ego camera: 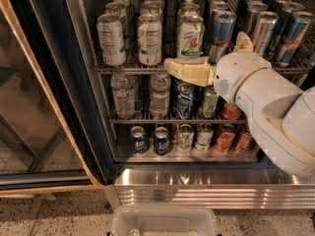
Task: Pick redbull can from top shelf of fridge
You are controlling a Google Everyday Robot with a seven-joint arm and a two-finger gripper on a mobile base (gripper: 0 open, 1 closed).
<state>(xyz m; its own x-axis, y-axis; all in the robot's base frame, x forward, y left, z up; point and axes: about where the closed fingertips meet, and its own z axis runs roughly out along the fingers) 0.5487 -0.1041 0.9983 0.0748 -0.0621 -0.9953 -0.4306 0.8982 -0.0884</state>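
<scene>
The fridge stands open. Its top shelf, a wire rack, carries rows of cans. Several redbull cans, slim blue-and-silver, stand on its right half; the nearest front one is next to a 7up can, others further right. My gripper is at the shelf's front rail, open. One cream finger lies across the rail below the 7up can, the other shows just right of the front redbull can. That can stands between them; I cannot tell whether they touch it. My white arm hides part of the right side.
White-green cans fill the top shelf's left. The middle rack holds water bottles and cans, the bottom rack short Pepsi and Coca-Cola cans. The glass door swings open at left. A clear plastic bin sits below the ribbed base panel.
</scene>
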